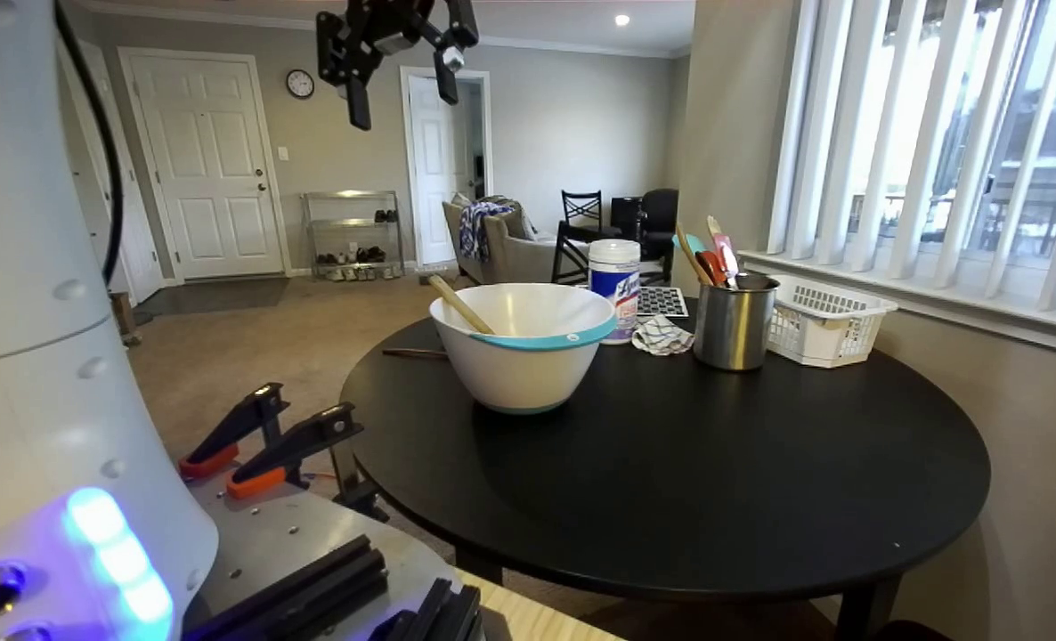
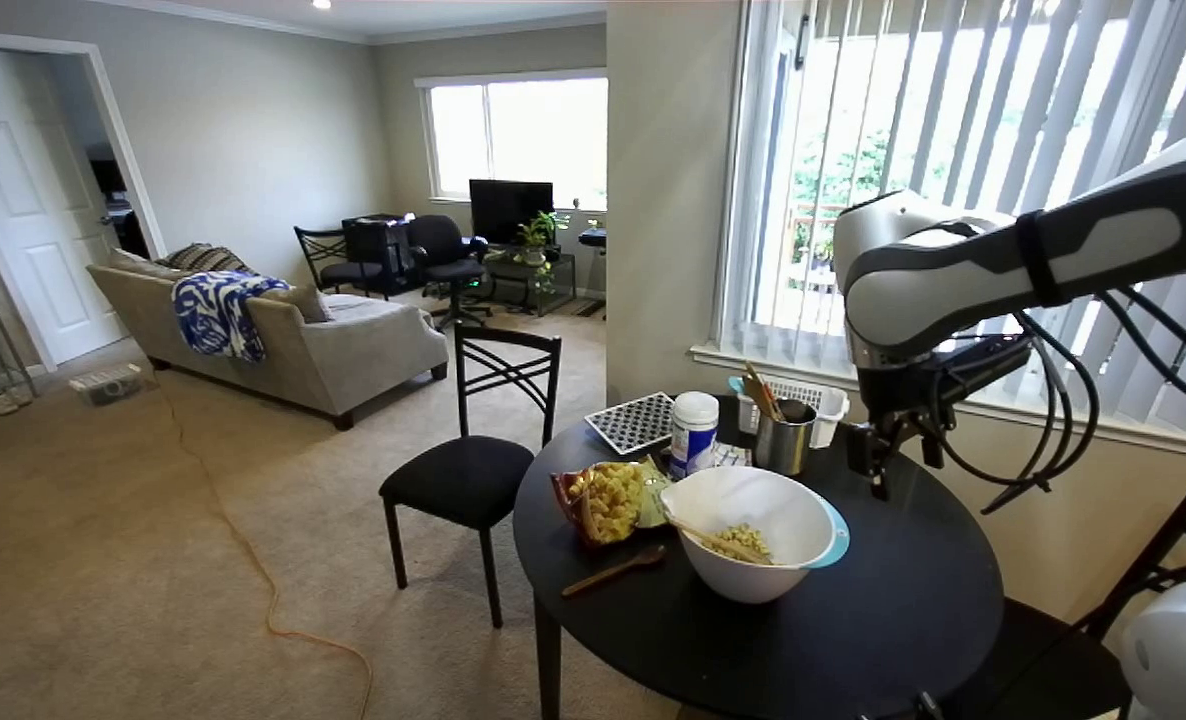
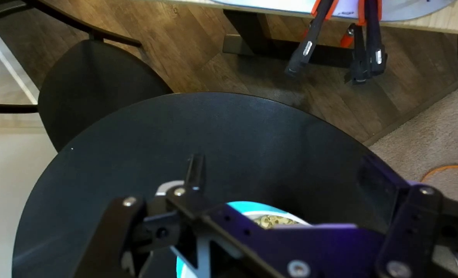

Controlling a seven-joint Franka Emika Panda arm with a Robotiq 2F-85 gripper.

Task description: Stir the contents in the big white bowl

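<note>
The black, jointed 2-fingered claw (image 1: pixel 405 112) hangs high, fingers apart, holding nothing. On the round black table (image 1: pixel 715 463) sits the big round white bowl with teal rim (image 1: pixel 523 378), a pale wooden stick (image 1: pixel 459 304) leaning among small yellowish pieces (image 2: pixel 751 538). I'd judge the stirring undone: grasping and stirring remain.

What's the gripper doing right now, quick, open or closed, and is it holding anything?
Gripper: wide open, holding nothing.
</note>
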